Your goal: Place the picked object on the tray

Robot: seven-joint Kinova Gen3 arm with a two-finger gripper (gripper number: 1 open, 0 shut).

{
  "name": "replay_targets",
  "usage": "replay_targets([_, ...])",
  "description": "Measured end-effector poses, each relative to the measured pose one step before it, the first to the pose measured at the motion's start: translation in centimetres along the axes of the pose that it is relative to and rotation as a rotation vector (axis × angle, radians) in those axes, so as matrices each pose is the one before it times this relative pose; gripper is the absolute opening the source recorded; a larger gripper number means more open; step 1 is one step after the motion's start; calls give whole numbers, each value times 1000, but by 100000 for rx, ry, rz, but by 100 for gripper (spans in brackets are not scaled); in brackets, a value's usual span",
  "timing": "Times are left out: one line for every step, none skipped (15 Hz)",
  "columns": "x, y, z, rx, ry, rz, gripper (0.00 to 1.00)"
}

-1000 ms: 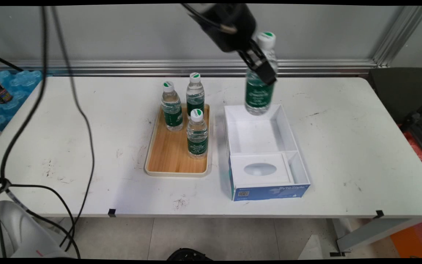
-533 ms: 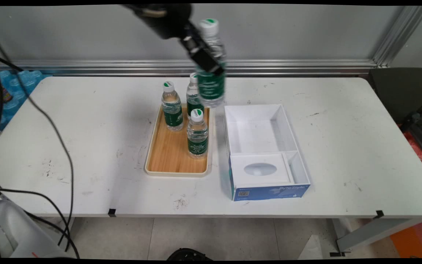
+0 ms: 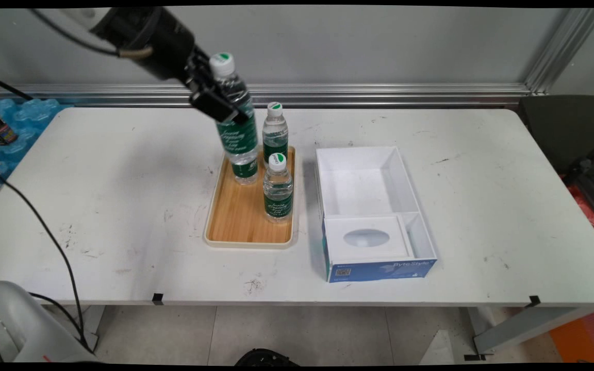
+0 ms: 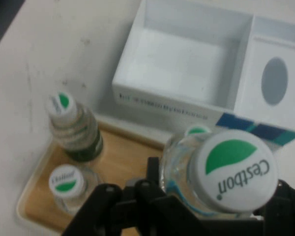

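Observation:
My gripper [image 3: 223,102] is shut on a clear water bottle [image 3: 237,135] with a green label and a white cap, held tilted in the air above the far left corner of the wooden tray [image 3: 235,221]. Three like bottles stand on the tray: the back right one [image 3: 275,132], the front one [image 3: 278,188], and a back left one [image 3: 246,171] partly hidden behind the held bottle. In the hand view the held bottle's cap [image 4: 234,171] fills the lower right between the sides of the gripper [image 4: 217,199], with tray bottles [image 4: 73,129] [image 4: 66,186] below it.
An open white box [image 3: 410,206] with a blue front and an inner divider stands right of the tray, also in the hand view as the white box [image 4: 187,59]. Black cables [image 3: 44,226] hang at the left. A blue pack of bottles [image 3: 18,123] lies beyond the table's left end.
The arm has carried the held bottle leftward, from above the far end of the white box to above the tray's far left corner. The tray bottles have not moved.

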Motion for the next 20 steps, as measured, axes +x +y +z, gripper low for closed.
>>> replay_targets([-1020,-337,360,-131,-184,-293,0])
replay_targets([-948,-304,461,-186,-168,-136,0])
replay_targets([-757,-237,494,-221,-69,1,0])
replay_targets([-467,-149,372,-180,72,201,0])
replay_targets([-677,-204,619,-294,23,362,0])
replay_targets([-760,-195,812,-292,87,612,0])
replay_targets([-675,-204,882,-414,17,816,0])
replay_targets([-576,-173,775,-242,18,669,0])
replay_targets([-386,-98,511,-102,-79,467,0])
replay_targets([-567,-179,783,-181,-76,682,0])
replay_targets([-551,-176,778,-152,-169,814,0])
replay_targets([-716,-185,967,-252,-354,1046,0])
replay_targets([-529,-117,726,-284,-337,867,0])
replay_targets([-570,-112,801,-332,-284,1047,0])
replay_targets([-501,-100,759,-305,-289,1066,0])
replay_targets([-366,-86,612,-194,-161,900,0])
replay_targets([-376,-103,671,-188,-124,979,0])
replay_targets([-340,-96,612,-176,-86,860,0])
replay_targets([-267,-75,481,-131,-58,643,0])
replay_targets([-295,-78,492,-128,-23,658,0])
